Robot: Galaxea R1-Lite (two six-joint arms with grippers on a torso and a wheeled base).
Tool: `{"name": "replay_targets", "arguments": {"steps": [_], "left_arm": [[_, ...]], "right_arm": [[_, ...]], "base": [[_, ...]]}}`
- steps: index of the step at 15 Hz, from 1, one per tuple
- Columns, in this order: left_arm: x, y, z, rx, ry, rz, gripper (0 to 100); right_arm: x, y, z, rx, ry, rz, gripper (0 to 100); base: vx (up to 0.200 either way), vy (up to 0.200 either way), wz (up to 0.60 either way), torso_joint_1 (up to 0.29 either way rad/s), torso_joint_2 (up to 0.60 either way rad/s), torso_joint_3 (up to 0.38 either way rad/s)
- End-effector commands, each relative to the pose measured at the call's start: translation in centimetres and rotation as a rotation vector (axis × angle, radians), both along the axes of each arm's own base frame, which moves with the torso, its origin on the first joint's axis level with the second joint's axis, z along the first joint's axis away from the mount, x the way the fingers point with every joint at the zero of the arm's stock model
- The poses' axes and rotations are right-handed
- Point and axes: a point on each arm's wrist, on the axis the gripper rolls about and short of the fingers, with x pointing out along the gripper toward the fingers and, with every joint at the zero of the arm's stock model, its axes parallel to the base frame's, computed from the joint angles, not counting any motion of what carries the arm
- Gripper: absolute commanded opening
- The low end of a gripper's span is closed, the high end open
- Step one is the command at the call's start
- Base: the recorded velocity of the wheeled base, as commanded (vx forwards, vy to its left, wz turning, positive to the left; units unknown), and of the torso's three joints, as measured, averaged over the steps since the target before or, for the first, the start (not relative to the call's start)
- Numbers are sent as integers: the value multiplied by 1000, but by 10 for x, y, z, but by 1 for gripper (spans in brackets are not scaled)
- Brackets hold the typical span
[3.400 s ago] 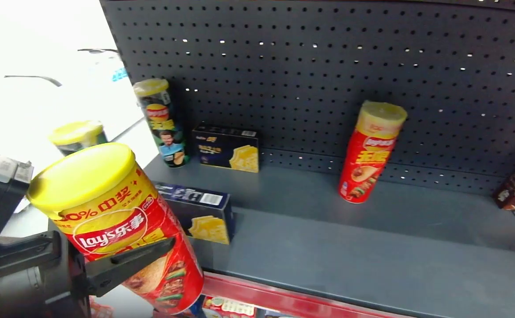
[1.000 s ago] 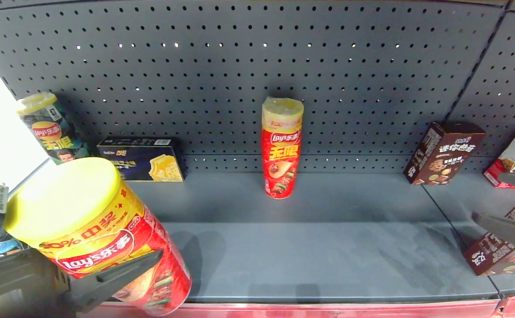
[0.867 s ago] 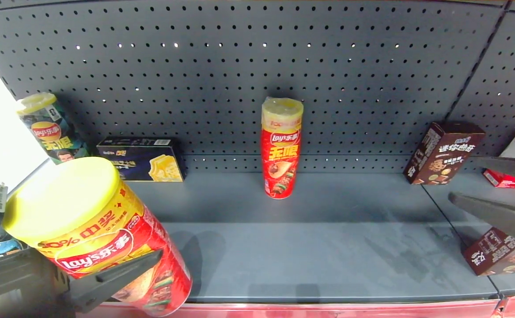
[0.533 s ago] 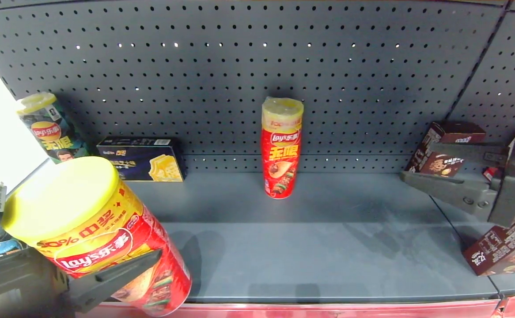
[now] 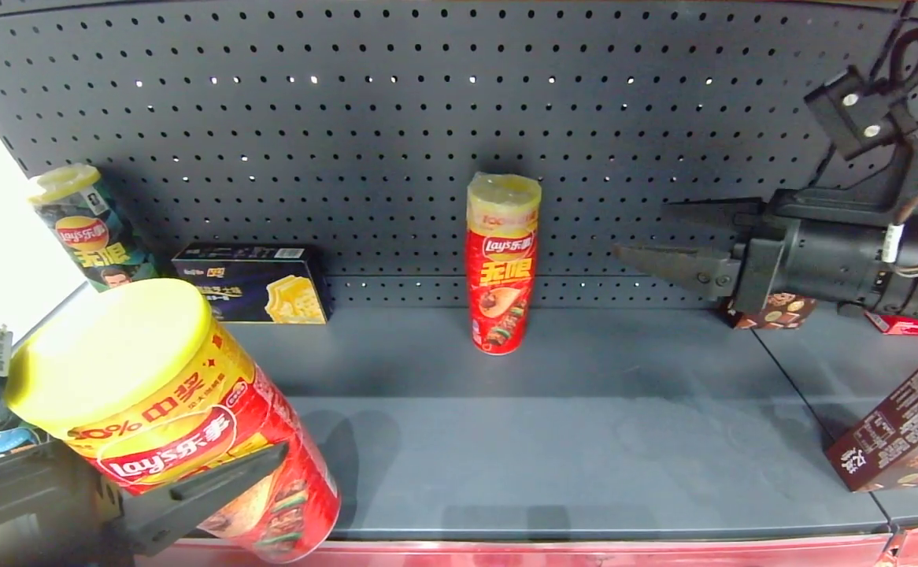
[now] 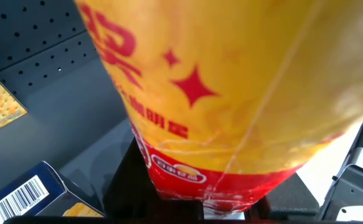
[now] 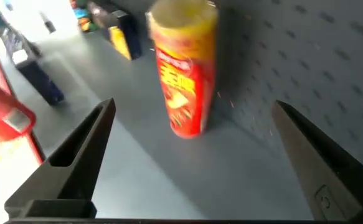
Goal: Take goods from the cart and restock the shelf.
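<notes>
Within the last half second the right gripper [image 5: 642,230] has been raised from the right end of the shelf [image 5: 585,441] and brought toward its middle. The left gripper [image 5: 136,480] has been kept in place. The right gripper's jaws are spread wide with nothing between them, and they are aimed at the small red can [image 5: 501,264] that stands upright against the pegboard [image 5: 396,118]. A brown box [image 5: 774,311] is partly covered by that arm, and a second brown box [image 5: 896,437] lies near the front right. The left gripper is clamped on a large red can [image 5: 152,394], which is held tilted at the shelf's front left corner. Behind it at the back, a dark blue box [image 5: 250,283] and a green can [image 5: 85,228] are seen.
</notes>
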Motion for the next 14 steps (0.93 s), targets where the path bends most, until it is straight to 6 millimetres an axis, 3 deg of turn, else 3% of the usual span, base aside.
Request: {"name": "replay_targets", "arguments": {"steps": [1, 6, 14], "left_arm": [[0, 0, -1, 1, 3, 1, 0], [0, 0, -3, -2, 20, 14, 0], [0, 0, -4, -4, 26, 15, 0]], "right_arm": [[29, 11, -20, -35, 11, 37, 100], [61, 20, -29, 9, -75, 323, 100], [99, 40, -41, 8, -70, 360, 100]], "base": [[0, 0, 0, 0, 0, 0], [0, 0, 0, 0, 0, 0], [0, 0, 0, 0, 0, 0]]}}
